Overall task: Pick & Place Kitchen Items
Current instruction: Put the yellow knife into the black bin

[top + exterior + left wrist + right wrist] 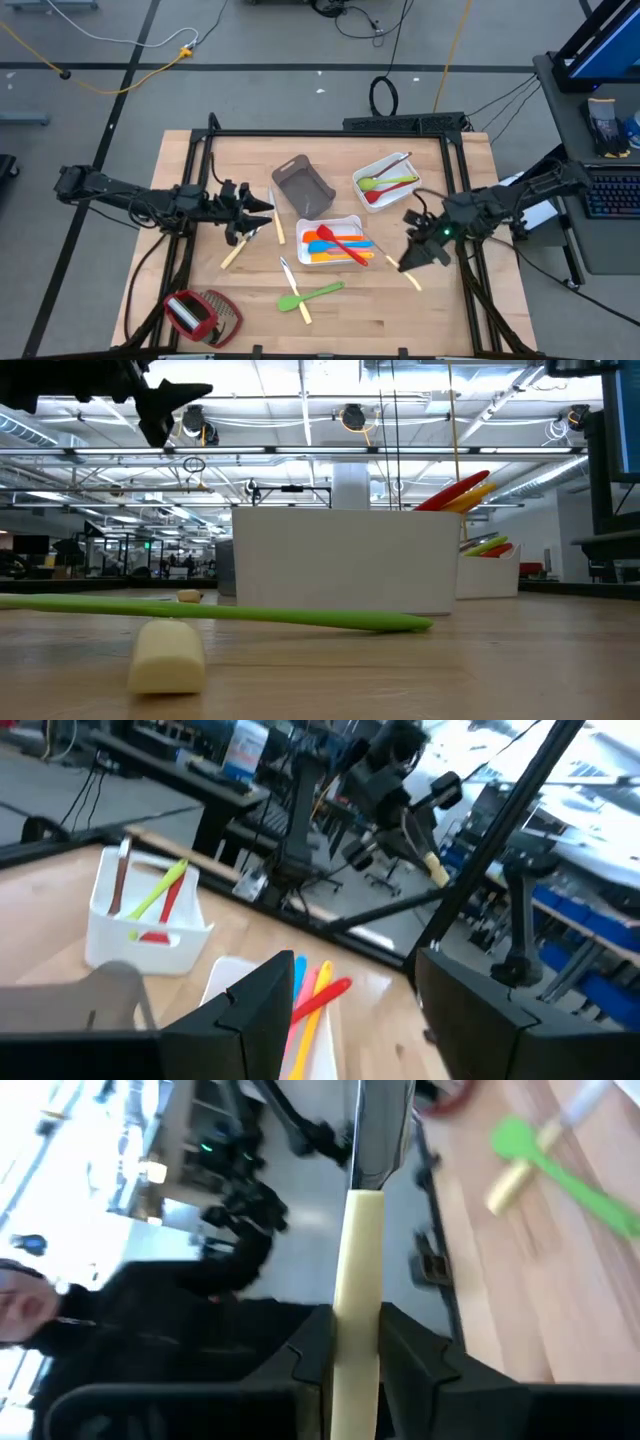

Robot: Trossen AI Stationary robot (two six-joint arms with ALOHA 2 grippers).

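Flanking white tray [352,222]: grey tray [302,184], green spatula [312,295].

1. Overhead light falls evenly on the tabletop [400,310]; shadows under the arms are soft and faint.
2. At table height, rows of ceiling lamps [352,418] glare white, and the arm above shows only as a black silhouette.
3. The pale handle end [167,654] nearest that camera is out of focus.
4. Both wrist pictures are smeared, with washed-out brightness beyond each hand.
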